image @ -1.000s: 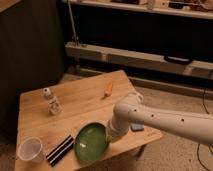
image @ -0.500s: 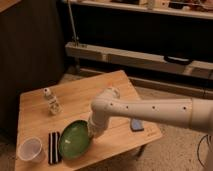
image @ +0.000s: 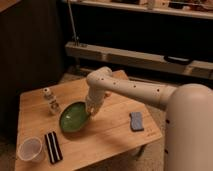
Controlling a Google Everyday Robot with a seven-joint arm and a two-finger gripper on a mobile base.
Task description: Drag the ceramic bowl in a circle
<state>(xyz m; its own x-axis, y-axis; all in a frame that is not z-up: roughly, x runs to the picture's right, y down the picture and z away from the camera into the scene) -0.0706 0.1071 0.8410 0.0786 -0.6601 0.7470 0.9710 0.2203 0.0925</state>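
Observation:
The ceramic bowl is a wide, shallow, glossy green dish with a darker rim, held tilted above the middle of the wooden table. My white arm reaches in from the right and bends down to it. My gripper is at the bowl's right rim, holding it. The arm's wrist covers that edge of the bowl.
A small white cup stands at the front left corner. A black-and-white striped flat object lies beside it. A small bottle stands left of the bowl. A blue sponge lies at right. Shelving stands behind the table.
The bowl has moved left and then away from the front edge toward the table's middle, with my arm swinging along with it. The blue sponge is uncovered now.

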